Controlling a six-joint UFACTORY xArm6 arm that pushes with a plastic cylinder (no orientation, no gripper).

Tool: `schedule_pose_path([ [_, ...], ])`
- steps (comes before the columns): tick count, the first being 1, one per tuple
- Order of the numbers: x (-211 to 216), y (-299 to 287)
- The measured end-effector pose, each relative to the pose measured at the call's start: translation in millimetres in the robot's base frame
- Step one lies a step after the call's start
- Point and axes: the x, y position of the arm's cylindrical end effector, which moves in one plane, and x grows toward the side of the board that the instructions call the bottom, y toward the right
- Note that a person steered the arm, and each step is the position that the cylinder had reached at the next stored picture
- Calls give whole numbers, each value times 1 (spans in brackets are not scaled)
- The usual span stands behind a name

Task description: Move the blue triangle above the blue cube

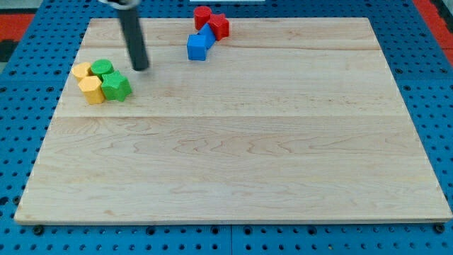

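**My tip stands by the green blocks**

I cannot tell how any jaws stand, as only a dark rod shows. My tip is the low end of that rod. It rests on the wooden bench, near the view's top left.

Just to the view's left of my tip sit four blocks in a tight bunch. The nearest one is a green block, a bit lower than my tip and close to it, but not touching. A round green block is level with my tip. Past those two are two yellow blocks, one higher and one lower.

To the view's right of my tip, and higher up, is a second bunch. The blue cube comes first. The blue triangle touches the cube's upper right side. It is partly hidden, so its shape is hard to see. Next to it is a red block, and a second red block sits nearest the view's top. My tip is well apart from this bunch.
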Motion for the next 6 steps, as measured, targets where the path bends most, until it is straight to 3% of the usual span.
schedule_pose_path([
  [1, -52, 10],
  [4, -109, 95],
  [6, -10, 130],
])
